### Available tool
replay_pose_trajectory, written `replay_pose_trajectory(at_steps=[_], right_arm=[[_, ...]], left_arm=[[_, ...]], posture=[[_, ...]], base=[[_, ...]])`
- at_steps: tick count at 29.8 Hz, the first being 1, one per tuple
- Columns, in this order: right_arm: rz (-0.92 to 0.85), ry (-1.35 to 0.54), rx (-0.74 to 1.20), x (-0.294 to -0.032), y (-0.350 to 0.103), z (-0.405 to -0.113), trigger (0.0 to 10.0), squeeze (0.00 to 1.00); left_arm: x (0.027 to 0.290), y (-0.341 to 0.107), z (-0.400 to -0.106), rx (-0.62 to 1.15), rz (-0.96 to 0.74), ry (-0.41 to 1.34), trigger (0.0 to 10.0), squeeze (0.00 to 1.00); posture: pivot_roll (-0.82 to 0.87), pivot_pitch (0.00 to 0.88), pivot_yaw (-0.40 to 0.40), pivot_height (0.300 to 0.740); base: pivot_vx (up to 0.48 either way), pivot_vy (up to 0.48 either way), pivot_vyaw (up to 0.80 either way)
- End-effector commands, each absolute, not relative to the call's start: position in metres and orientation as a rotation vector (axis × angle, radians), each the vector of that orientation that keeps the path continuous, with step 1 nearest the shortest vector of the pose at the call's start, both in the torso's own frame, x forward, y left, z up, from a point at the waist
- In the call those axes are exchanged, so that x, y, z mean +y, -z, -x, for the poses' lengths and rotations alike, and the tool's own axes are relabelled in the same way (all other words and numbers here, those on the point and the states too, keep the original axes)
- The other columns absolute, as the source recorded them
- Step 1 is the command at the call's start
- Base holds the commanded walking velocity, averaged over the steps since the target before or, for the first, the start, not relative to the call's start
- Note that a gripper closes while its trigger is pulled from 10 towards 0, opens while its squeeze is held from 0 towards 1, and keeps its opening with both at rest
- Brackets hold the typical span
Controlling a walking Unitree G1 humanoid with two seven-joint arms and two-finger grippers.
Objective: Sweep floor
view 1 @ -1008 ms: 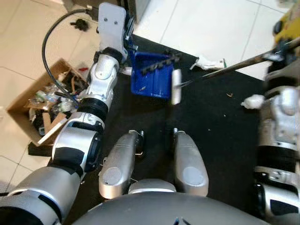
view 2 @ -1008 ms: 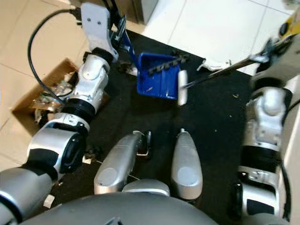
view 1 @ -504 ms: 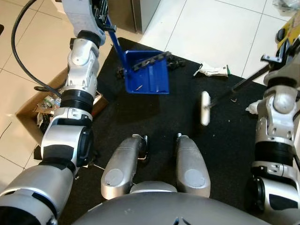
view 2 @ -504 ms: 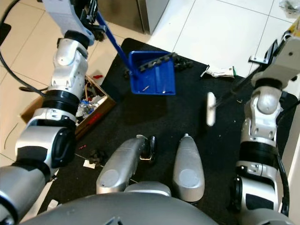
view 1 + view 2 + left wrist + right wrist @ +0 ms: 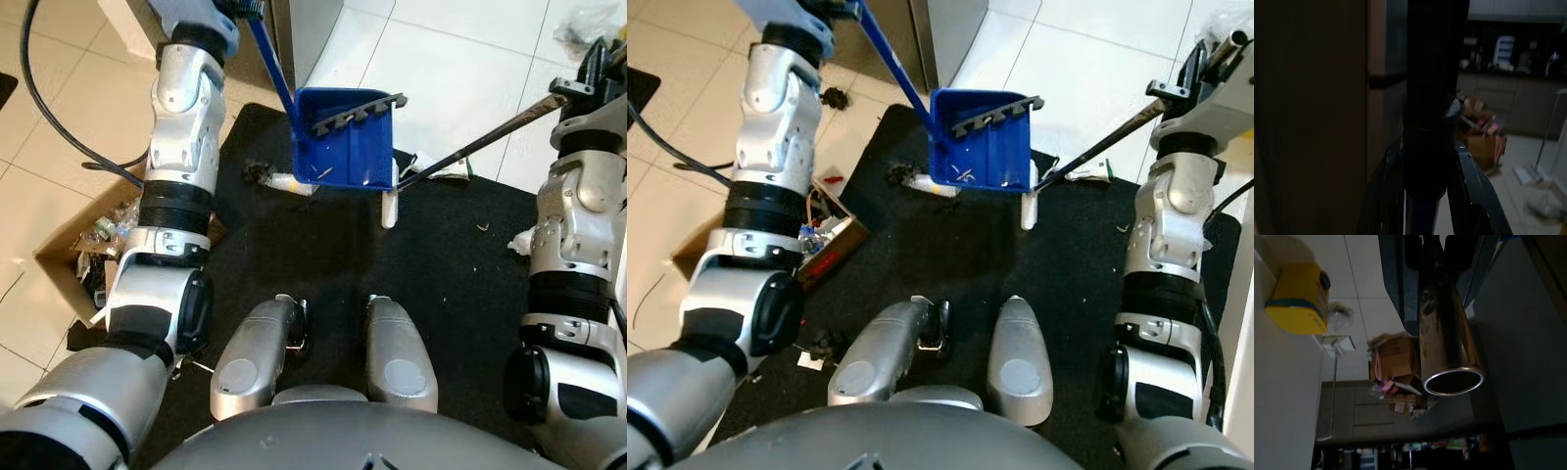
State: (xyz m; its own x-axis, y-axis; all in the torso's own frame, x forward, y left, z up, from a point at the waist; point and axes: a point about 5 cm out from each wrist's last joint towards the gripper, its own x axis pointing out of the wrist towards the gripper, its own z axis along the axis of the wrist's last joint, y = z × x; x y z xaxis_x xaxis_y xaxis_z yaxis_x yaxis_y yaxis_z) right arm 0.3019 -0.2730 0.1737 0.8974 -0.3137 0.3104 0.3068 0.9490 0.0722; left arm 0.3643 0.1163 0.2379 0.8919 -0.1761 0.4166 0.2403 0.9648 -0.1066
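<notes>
Left eye view has the left gripper (image 5: 1425, 147) clenched on the blue dustpan (image 5: 348, 137) handle and the right gripper (image 5: 1442, 254) grasping the broom (image 5: 470, 152), whose white head (image 5: 390, 208) sits just beside the dustpan's open lip, so I reckon short strokes toward the dustpan, kept flat on the black mat (image 5: 323, 255), work best.

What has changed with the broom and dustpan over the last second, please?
The broom head, swung out to the robot's right half a second ago, is back against the blue dustpan's lip. The left hand still holds the dustpan handle, the right hand the broom pole.
</notes>
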Motion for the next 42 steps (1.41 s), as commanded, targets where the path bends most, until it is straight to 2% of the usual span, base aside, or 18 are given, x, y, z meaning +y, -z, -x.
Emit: replay_pose_trajectory(at_steps=[1, 18, 42], right_arm=[[-0.04, 0.305, -0.381, -0.271, -0.186, -0.302, 10.0, 0.0], [-0.048, 0.276, -0.39, -0.272, -0.189, -0.306, 10.0, 0.0], [-0.051, 0.265, -0.364, -0.271, -0.182, -0.306, 10.0, 0.0]], left_arm=[[0.11, -0.25, -0.361, -0.462, 0.185, 0.231, 10.0, 0.0], [0.096, -0.251, -0.351, -0.447, 0.184, 0.236, 10.0, 0.0], [0.098, -0.247, -0.352, -0.414, 0.177, 0.216, 10.0, 0.0]], posture=[[-0.09, 0.0, 0.06, 0.74], [-0.09, 0.0, 0.063, 0.74], [-0.09, 0.0, 0.06, 0.74]], base=[[0.0, 0.0, 0.0], [0.0, 0.0, 0.0], [0.0, 0.47, 0.0]])
